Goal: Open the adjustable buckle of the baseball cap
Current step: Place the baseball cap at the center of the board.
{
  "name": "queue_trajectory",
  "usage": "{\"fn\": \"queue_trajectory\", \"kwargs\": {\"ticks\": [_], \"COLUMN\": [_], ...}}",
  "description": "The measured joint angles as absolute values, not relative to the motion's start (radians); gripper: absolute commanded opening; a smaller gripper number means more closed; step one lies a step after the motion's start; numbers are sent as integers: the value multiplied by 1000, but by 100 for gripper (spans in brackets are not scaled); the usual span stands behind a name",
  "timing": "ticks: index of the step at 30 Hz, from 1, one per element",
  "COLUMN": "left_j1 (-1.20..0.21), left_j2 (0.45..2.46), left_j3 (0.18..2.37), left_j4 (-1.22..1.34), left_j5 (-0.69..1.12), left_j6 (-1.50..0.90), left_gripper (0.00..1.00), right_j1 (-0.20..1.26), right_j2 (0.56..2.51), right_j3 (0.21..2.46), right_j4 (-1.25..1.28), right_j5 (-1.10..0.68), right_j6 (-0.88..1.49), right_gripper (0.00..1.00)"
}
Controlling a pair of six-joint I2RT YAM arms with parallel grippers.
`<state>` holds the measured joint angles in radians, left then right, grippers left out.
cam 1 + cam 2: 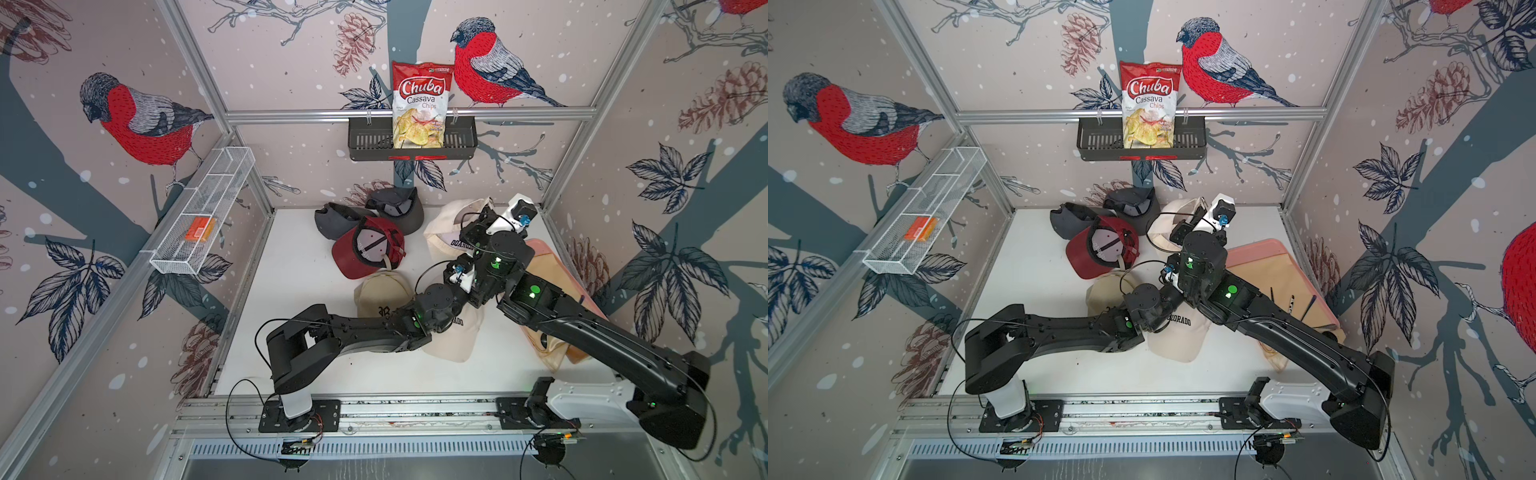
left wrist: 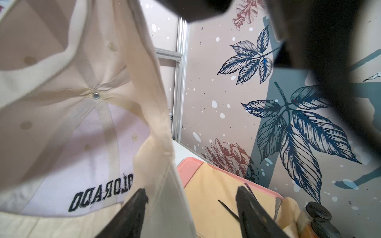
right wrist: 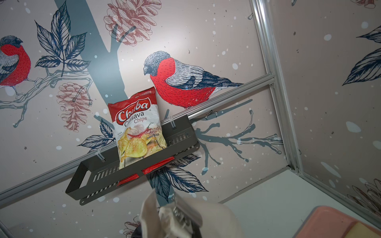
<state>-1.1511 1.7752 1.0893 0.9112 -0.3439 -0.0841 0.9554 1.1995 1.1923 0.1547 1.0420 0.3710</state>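
- cream cap held up off the surface at the back right, beside the pink tray; seen in both top views
- right gripper clenched on the cap's strap; metal buckle sits right at its tip, strap end sticks out past it
- left gripper released, jaws apart; cap's edge fabric hangs between them, just beside one finger, not pinched
- left wrist view looks into the cap's inside, "colorado" lettering reads mirrored
- second cream cap lies flat under the left arm; red cap further back, well apart from both grippers
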Motion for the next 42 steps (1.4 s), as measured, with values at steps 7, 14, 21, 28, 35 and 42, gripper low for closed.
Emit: {"fn": "queue_trajectory", "kwargs": {"ticks": [7, 14, 21, 28, 35, 42], "left_j1": [-1075, -1037, -1003, -939, -794, -686], "left_j2": [1750, 1685, 1674, 1705, 1842, 2076], "left_j3": [1081, 1054, 1053, 1081, 1258, 1489], "left_j4": [809, 747, 718, 717, 689, 679], "left_j5": [-319, -231, -141, 0, 228, 482], "left_j6": [-136, -141, -130, -143, -211, -333], "left_gripper": [15, 0, 0, 0, 0, 0], "right_j1": [957, 934, 871, 818, 761, 743], "right_j2": [1199, 1201, 1203, 1187, 1123, 1048], "right_j3": [1191, 1184, 1176, 1160, 1096, 1010], "right_j4": [157, 174, 173, 178, 202, 235], "right_j5": [1039, 1007, 945, 864, 768, 646], "right_j6": [371, 367, 369, 367, 327, 279], "right_gripper": [0, 0, 0, 33, 67, 75]}}
